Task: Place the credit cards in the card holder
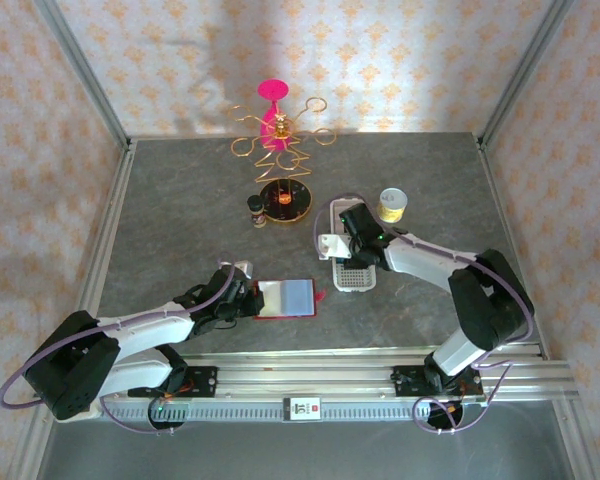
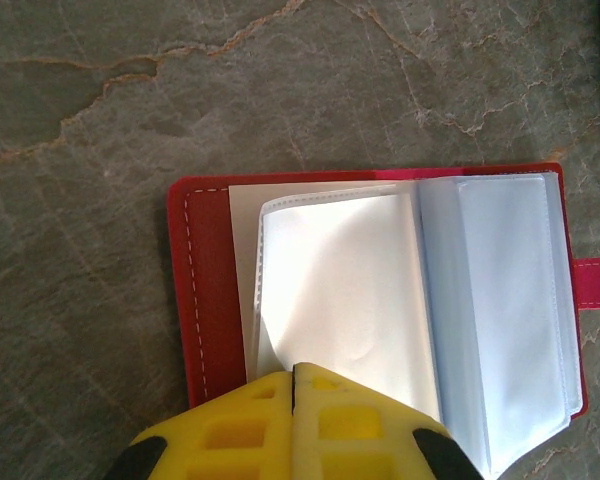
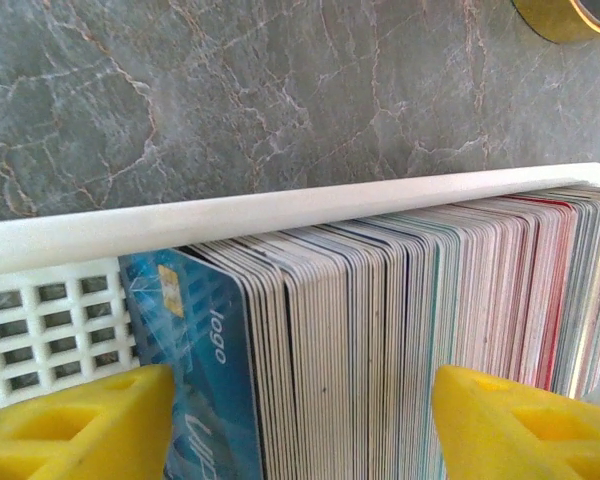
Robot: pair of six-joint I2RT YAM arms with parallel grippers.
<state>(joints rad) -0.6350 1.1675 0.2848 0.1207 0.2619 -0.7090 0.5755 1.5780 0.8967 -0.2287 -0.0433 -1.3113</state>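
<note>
The cards (image 3: 380, 330) stand on edge, packed tight in a white tray (image 3: 280, 205), with a blue card (image 3: 195, 340) at the front of the row. The right gripper (image 3: 300, 410) is down over them with its fingers apart. One finger is beside the blue card's face and the other far along the stack, so many cards lie between them and none is gripped.

The card holder (image 2: 380, 300) lies open on the table (image 2: 130, 100) in front of the left arm, clear pockets (image 2: 340, 280) facing up. The left gripper (image 2: 295, 385) is closed, its tips at the holder's near edge. Whether it pinches a pocket leaf or merely presses down is hard to tell.

Each card is likely light, thin, stiff but springy, and slick, so neighbouring cards will tend to slide up together. The best hold looks like the top edge of the front card alone, pinched face to back. The pocket film seems soft and floppy, and its mouth may need holding open.
</note>
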